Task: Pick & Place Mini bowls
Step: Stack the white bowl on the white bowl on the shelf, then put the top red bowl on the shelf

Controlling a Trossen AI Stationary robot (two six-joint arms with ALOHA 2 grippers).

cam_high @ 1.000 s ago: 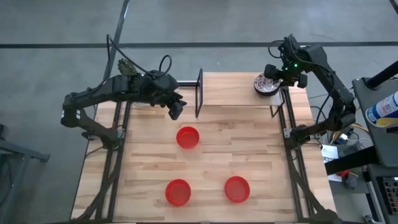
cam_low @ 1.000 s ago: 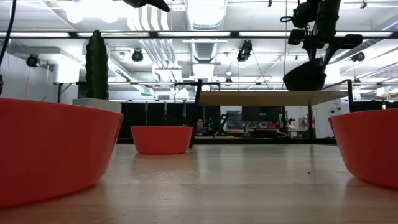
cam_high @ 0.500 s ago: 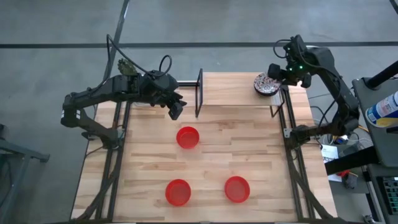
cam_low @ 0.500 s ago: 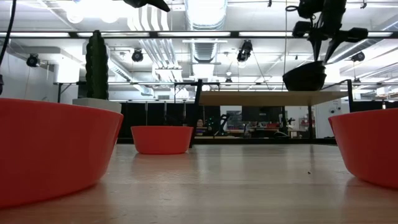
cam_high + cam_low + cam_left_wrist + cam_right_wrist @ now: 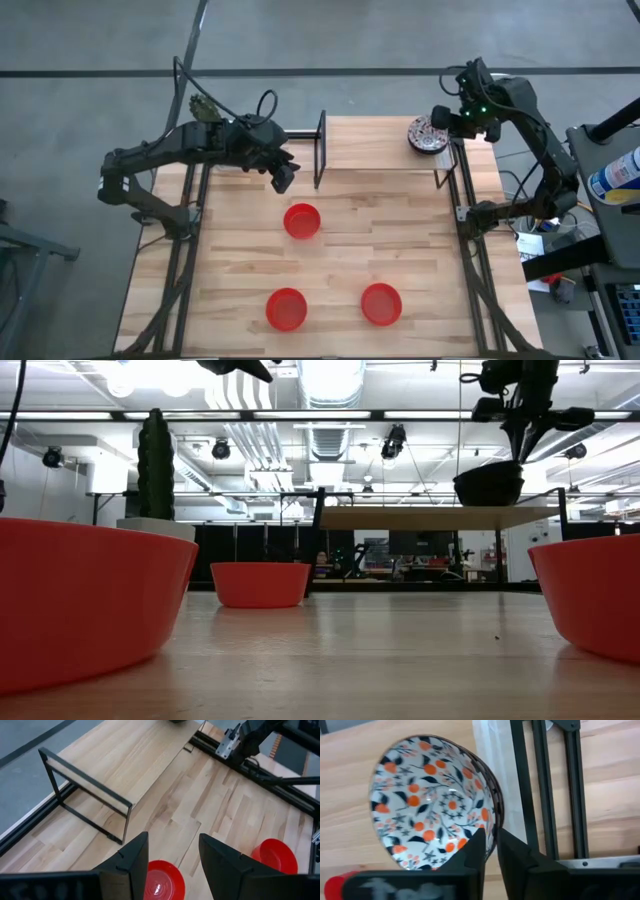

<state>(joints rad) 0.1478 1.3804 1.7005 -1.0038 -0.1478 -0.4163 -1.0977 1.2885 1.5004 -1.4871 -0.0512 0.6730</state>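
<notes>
Since a second ago the right gripper (image 5: 490, 845) had shifted slightly toward the table's far right corner and closed: its jaws went from spread to pinching the rim of the floral bowl (image 5: 428, 135), one finger inside, one outside. In the low view that bowl (image 5: 488, 482) looked no higher than before, so no lift had started. Placing was still ahead. Three red bowls (image 5: 302, 220) sat unmoved, one mid-table, two near the front edge. Left gripper (image 5: 172, 855) hovered above the mid-table one, jaws spread, empty, unchanged. The table (image 5: 380, 240) held nothing else new.
</notes>
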